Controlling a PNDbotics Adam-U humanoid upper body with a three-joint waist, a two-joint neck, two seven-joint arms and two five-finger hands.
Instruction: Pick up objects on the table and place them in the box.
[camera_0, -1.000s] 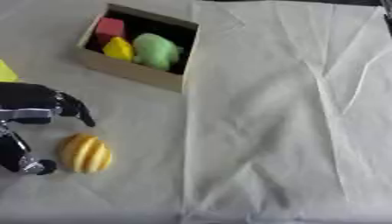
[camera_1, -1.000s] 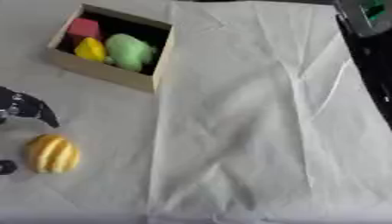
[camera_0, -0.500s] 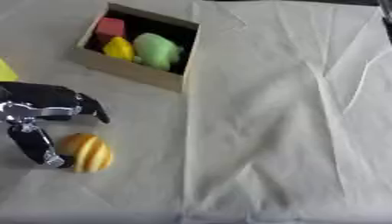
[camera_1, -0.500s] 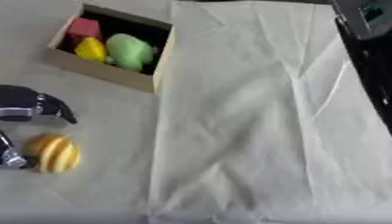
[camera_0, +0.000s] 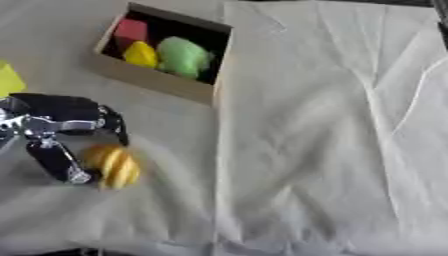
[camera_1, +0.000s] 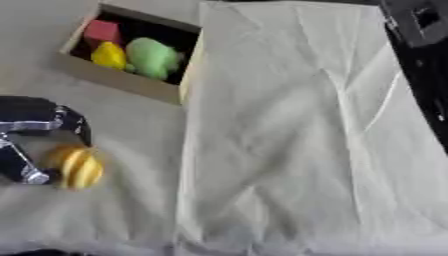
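Left hand (camera_0: 54, 131) at the left edge of the bench, fingers curled partly round the yellow ribbed oval object (camera_0: 112, 166), thumb touching its left side. Object lying on the white cloth (camera_0: 332, 130), near the open cardboard box (camera_0: 153, 82) holding red, yellow and green pieces. Right hand partly in view at the top right edge.

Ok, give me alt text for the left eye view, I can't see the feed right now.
The robot's left hand curls around a yellow ribbed object on the cloth-covered table, near the view's lower left. Farther back, an open box holds red, yellow and green pieces.
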